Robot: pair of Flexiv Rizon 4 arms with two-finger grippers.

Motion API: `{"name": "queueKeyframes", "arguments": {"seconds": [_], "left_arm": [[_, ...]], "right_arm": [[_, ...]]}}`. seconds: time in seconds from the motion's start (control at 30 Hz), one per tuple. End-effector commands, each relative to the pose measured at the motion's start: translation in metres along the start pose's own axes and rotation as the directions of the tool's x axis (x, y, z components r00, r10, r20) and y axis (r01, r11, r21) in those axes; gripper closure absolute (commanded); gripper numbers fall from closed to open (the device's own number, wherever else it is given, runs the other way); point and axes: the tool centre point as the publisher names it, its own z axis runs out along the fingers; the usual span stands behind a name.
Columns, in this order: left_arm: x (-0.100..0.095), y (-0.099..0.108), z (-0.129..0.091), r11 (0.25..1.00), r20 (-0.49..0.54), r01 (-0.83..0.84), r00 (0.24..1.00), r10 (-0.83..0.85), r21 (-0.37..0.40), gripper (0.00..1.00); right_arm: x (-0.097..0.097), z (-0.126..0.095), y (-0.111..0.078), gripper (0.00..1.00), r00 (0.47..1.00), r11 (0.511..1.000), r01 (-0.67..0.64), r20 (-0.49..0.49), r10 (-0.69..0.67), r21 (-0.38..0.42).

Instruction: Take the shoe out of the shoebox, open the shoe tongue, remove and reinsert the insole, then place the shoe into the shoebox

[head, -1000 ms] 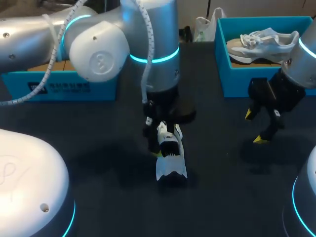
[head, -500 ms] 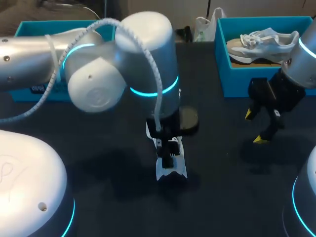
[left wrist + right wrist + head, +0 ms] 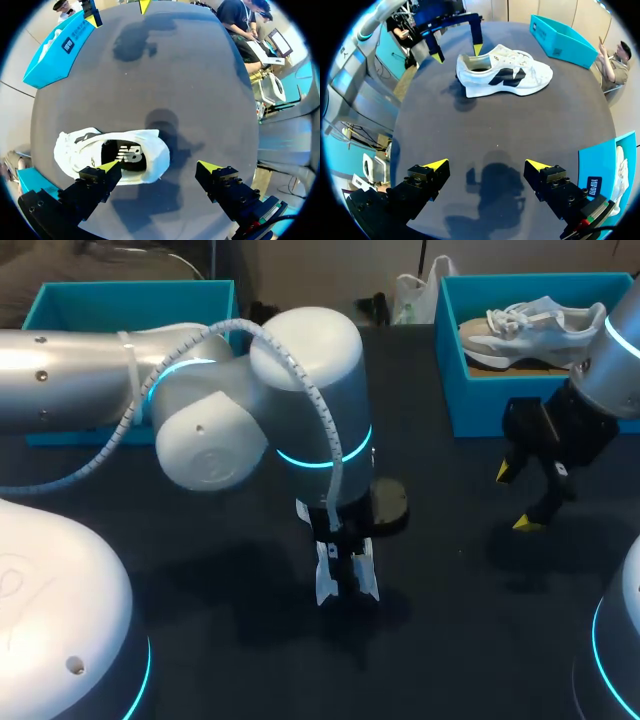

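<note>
The left arm [image 3: 300,430] hangs bulky over the middle of the bench [image 3: 450,640] and covers most of the white shoe [image 3: 502,77] from above. The left tool [image 3: 159,166] stands spread, one finger over the shoe's opening and the other over bare bench beside it. Between the shoe and the right tool [image 3: 514,498] lies open bench, and that tool's wide-apart fingers have only bare bench beneath them. Just behind it stands the right-hand box [image 3: 500,405], holding a second shoe [image 3: 530,325]. The left-hand box [image 3: 60,305] sits at the far corner, behind the left arm.

Head camera high behind the table [image 3: 460,630]; both wrist cameras close above, shoe [image 3: 500,72] shared.
</note>
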Motion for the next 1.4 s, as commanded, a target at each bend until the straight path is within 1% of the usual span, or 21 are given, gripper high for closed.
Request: {"name": "queueKeyframes", "arguments": {"seconds": [0.03,0.17,0.27,0.33,0.47,0.53,0.67,0.73,0.8,0.83,0.87,0.9,0.93,1.2,1.3,1.4], "left_arm": [[-0.003,-0.013,0.019,1.0,-0.003,0.027,1.0,-0.027,-0.012,0.0],[-0.004,-0.015,0.03,0.998,-0.011,0.055,0.998,-0.055,-0.015,0.0],[-0.003,-0.016,0.04,0.998,-0.04,0.058,0.997,-0.059,-0.031,0.0],[-0.001,-0.015,0.046,0.998,-0.066,0.054,0.996,-0.057,-0.042,0.02],[0.001,-0.014,0.053,0.997,-0.074,0.059,0.995,-0.063,-0.054,0.13],[0.001,-0.013,0.055,0.996,-0.081,0.066,0.994,-0.07,-0.058,0.22],[0.003,-0.011,0.058,0.996,-0.087,0.067,0.994,-0.072,-0.064,0.24],[0.005,-0.009,0.058,0.995,-0.084,0.077,0.993,-0.082,-0.066,0.29],[0.006,-0.007,0.06,0.994,-0.076,0.086,0.993,-0.091,-0.068,0.51],[0.007,-0.007,0.06,0.993,-0.065,0.096,0.993,-0.101,-0.071,0.55],[0.007,-0.006,0.06,0.993,-0.064,0.098,0.993,-0.103,-0.071,0.66],[0.007,-0.006,0.06,0.993,-0.064,0.099,0.993,-0.104,-0.071,0.82],[0.008,-0.005,0.06,0.992,-0.064,0.1,0.992,-0.105,-0.071,1.0],[0.01,-0.001,0.055,0.992,-0.034,0.11,0.993,-0.113,-0.069,1.0],[0.009,0.001,0.047,0.992,-0.027,0.109,0.994,-0.11,-0.059,1.0],[0.005,0.006,0.033,0.994,-0.017,0.102,0.995,-0.102,-0.045,1.0]], "right_arm": [[0.0,0.001,0.001,0.0,1.0,1.0,-0.001,0.001,0.001,0.004],[0.0,0.001,0.001,0.0,1.0,1.0,-0.001,0.001,0.001,0.004],[0.0,0.001,0.001,0.0,1.0,1.0,-0.001,0.001,0.001,0.004],[0.0,0.001,0.001,0.0,1.0,1.0,-0.001,0.001,0.001,0.004],[0.0,0.001,0.001,0.0,1.0,1.0,-0.001,0.001,0.001,0.004],[0.0,0.001,0.001,0.0,1.0,1.0,-0.001,0.001,0.001,0.004],[0.0,0.001,0.001,0.0,1.0,1.0,-0.001,0.001,0.001,0.004],[0.0,0.001,0.001,0.0,1.0,1.0,-0.001,0.001,0.001,0.004],[0.0,0.001,0.001,0.0,1.0,1.0,-0.001,0.001,0.001,0.004],[0.0,0.001,0.001,0.0,1.0,1.0,-0.001,0.001,0.001,0.004],[0.0,0.001,0.001,0.0,1.0,1.0,-0.001,0.001,0.001,0.004],[0.0,0.001,0.001,0.0,1.0,1.0,-0.001,0.001,0.001,0.004],[0.0,0.001,0.001,0.0,1.0,1.0,-0.001,0.001,0.001,0.004],[0.0,0.001,0.001,0.0,1.0,1.0,-0.001,0.001,0.001,0.004],[0.0,0.001,0.001,0.0,1.0,1.0,-0.001,0.001,0.001,0.004],[0.0,0.001,0.001,0.0,1.0,1.0,-0.001,0.001,0.001,0.004]]}}
